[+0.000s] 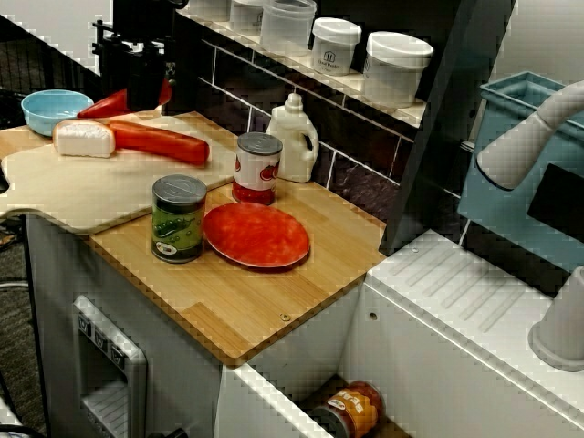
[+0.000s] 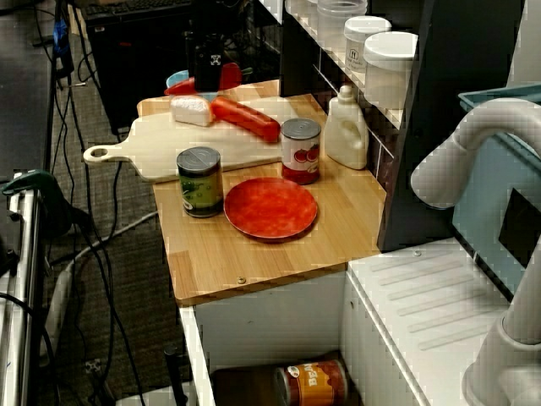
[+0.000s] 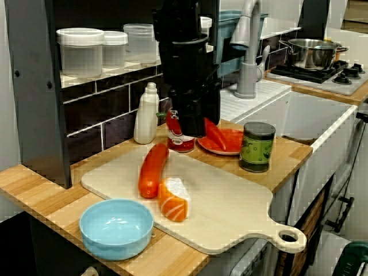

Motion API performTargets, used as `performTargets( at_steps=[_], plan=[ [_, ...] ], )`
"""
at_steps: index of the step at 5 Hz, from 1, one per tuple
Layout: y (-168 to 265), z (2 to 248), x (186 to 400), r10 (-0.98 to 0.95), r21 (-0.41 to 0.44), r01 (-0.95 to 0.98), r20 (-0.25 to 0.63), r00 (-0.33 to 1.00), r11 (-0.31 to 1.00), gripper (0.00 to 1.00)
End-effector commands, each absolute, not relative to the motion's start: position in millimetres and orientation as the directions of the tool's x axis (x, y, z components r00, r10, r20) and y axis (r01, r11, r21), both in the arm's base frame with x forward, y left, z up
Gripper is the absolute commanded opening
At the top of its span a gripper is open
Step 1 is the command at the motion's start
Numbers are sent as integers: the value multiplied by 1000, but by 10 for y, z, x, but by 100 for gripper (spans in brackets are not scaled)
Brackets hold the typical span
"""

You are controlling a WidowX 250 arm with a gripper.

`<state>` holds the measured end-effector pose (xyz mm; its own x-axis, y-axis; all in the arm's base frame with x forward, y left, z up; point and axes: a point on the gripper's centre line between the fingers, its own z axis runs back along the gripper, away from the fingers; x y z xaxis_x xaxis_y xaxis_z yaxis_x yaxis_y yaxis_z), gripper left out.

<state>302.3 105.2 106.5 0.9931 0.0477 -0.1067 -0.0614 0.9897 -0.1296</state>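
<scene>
Front view, upper centre: claw [image 3: 192, 129] clamped across red pepper [image 3: 217, 135], held over cutting board [image 3: 230, 201]; judged best kept level, firm, clear of tomato can [image 3: 179, 142].

Gripper [image 3: 192, 127]: was matte black and boxy; its fingers were hard to tell from the dark body.
Wrist housing [image 3: 185, 63]: was a black cylinder ringed by a glossy seam.
Bracket [image 1: 109, 41]: was a black fitting with short prongs on the side.
Marking [image 2: 213, 59]: was a small pale spot on the casing.
</scene>
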Motion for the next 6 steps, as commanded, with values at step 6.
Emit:
performTargets(
  at_steps=[6],
  plan=[
    [1365,1272,3530,132,-125,-140,-72,989,982,0]
  ],
)
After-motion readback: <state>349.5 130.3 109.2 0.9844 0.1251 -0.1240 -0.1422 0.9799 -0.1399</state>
